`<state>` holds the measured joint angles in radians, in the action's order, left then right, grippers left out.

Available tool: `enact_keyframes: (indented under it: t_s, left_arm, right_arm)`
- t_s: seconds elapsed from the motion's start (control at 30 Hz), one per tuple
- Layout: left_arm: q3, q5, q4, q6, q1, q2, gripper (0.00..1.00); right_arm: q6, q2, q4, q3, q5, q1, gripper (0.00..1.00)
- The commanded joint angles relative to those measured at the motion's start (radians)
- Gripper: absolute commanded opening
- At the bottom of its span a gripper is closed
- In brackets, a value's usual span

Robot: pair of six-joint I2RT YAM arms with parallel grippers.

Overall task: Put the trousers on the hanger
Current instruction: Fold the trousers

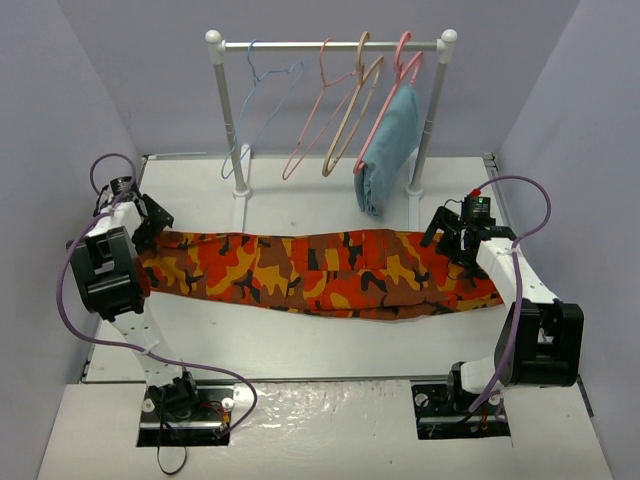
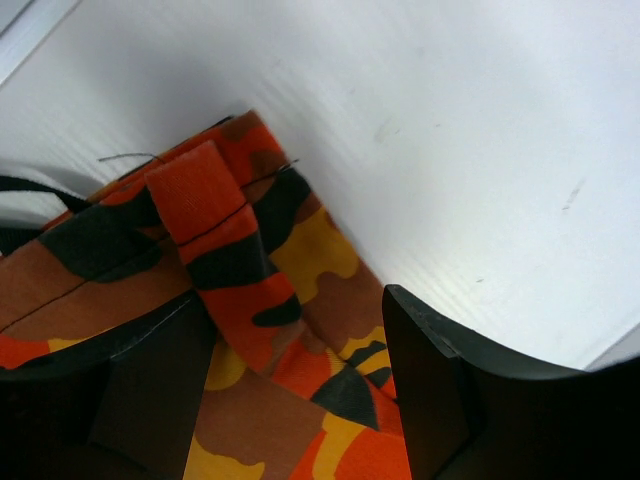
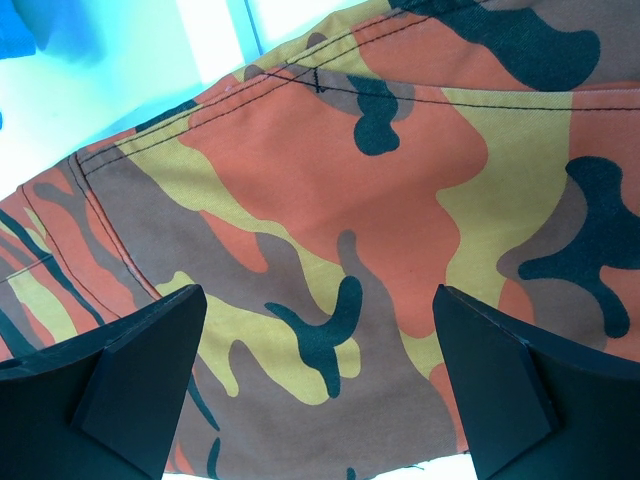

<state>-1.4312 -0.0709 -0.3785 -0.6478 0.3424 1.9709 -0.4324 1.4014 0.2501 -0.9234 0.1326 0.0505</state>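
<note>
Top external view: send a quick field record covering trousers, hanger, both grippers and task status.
trousers: flat, stretched lengthwise across table
hanger: hooked on rail, far left, bare
left gripper: open, over trousers' left end
right gripper: open, over trousers' right end
status: trousers not yet on hanger

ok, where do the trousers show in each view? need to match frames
Top external: the trousers stretch across mid-table, from the left gripper to the right gripper.
Left wrist: lower left, an end with a fabric loop, between its open jaws.
Right wrist: filling nearly the whole frame, behind its open jaws.
Shared landmark: the white table, bare beside the cloth; just a bright sliver top left in right wrist.
</note>
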Motion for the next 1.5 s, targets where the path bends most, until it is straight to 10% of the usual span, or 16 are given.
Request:
enact_keyframes:
  t_s: [0.0,0.53,1.47]
  left_arm:
    - [-0.113,-0.021,0.061,-0.027,0.006,-0.037,0.62]
    - [-0.223,-0.061,-0.020,0.019,0.011,0.069,0.63]
    - [0.097,0.172,-0.122,0.124,0.135,-0.062,0.63]
  right_arm:
    - [0.012,0.007,-0.025,-0.009,0.005,-0.008,0.94]
    - [0.017,-0.005,-0.023,0.003,0.005,-0.011,0.94]
    - [-0.124,0.209,-0.172,0.140,-0.067,0.136,0.94]
